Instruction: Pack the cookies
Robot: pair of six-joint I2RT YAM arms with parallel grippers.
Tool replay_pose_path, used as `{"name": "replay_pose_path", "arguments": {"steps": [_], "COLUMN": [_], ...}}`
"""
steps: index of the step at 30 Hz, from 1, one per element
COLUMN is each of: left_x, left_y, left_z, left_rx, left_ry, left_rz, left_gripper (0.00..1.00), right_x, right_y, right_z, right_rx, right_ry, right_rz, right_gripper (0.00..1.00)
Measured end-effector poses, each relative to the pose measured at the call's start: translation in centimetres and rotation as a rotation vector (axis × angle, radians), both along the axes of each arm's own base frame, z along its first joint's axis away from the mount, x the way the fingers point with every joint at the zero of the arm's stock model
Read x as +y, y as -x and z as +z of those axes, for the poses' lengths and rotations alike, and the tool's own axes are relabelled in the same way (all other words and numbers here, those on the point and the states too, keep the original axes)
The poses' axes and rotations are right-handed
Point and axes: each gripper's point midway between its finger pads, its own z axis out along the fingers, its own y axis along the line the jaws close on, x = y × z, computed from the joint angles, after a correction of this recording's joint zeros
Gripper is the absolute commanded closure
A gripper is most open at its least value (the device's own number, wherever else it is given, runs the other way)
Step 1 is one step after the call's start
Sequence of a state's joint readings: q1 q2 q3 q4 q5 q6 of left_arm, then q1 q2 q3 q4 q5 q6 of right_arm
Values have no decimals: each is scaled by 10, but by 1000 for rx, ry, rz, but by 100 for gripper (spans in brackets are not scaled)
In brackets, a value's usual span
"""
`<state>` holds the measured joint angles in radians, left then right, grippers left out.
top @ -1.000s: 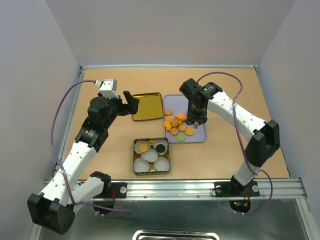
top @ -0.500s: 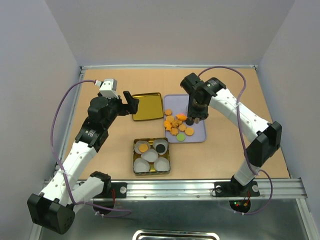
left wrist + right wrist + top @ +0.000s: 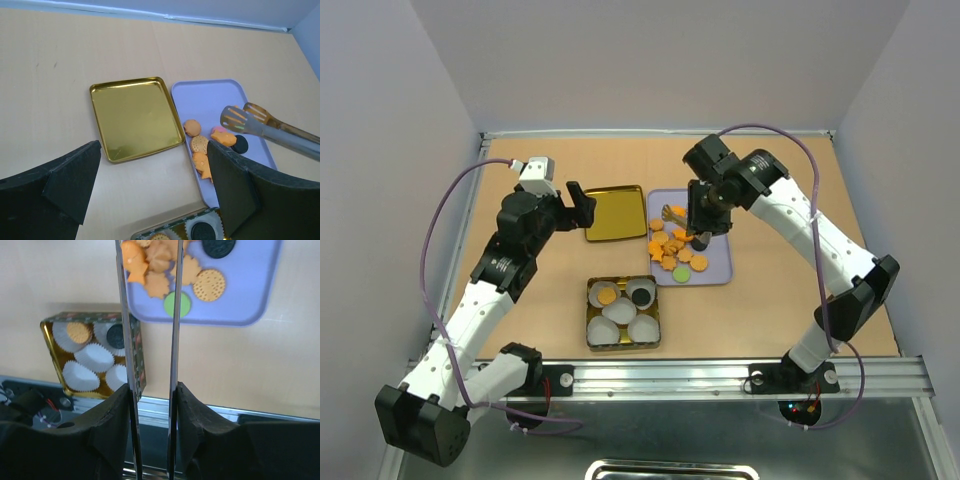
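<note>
Since the earlier frame, the right arm has swung back and to the left, carrying the tongs [image 3: 248,123] from the right side of the purple tray [image 3: 717,270] to above its rear-left part. The right gripper [image 3: 152,396] is clamped on the two arms of the tongs. The left gripper [image 3: 155,170] is spread wide and empty, above the gold lid [image 3: 615,213]. Most cookies [image 3: 672,250] lie on the purple tray. One orange and one black cookie sit in paper cups [image 3: 620,311] in the tin [image 3: 588,316].

You've got the lid [image 3: 615,212] just left of the tray [image 3: 718,266], cookies [image 3: 663,243] on the tray, tin [image 3: 589,320] in front of both, two cookies in its paper cups [image 3: 618,312].
</note>
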<state>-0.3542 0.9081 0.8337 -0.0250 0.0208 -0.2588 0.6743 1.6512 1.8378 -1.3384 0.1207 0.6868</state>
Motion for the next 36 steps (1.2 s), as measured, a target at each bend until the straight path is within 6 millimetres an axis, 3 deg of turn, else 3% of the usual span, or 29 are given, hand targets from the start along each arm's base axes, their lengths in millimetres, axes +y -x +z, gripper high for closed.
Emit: {"name": "replay_pose_path", "arguments": {"steps": [5, 11, 13, 19, 24, 31, 36], "left_x": [5, 7, 7, 6, 6, 7, 7], "left_y": [-1, 0, 1, 2, 4, 8, 13], "left_z": [-1, -3, -4, -3, -2, 9, 13], "left_rx": [13, 25, 31, 35, 46, 29, 26], "left_ry": [-15, -16, -12, 1, 6, 19, 33], "left_rz": [26, 36, 37, 38, 40, 39, 34], "left_gripper": [1, 1, 1, 1, 1, 1, 1], "right_x": [33, 71, 76, 79, 87, 98, 92], "right_y": [35, 90, 105, 123, 153, 217, 225], "right_z": [6, 16, 22, 33, 20, -18, -40], "right_rx": [4, -11, -21, -51, -36, 22, 53], "right_ry": [-29, -63, -80, -117, -92, -9, 37], "right_rz": [153, 350, 395, 443, 518, 660, 621], "right_gripper": [70, 70, 70, 70, 69, 69, 69]}}
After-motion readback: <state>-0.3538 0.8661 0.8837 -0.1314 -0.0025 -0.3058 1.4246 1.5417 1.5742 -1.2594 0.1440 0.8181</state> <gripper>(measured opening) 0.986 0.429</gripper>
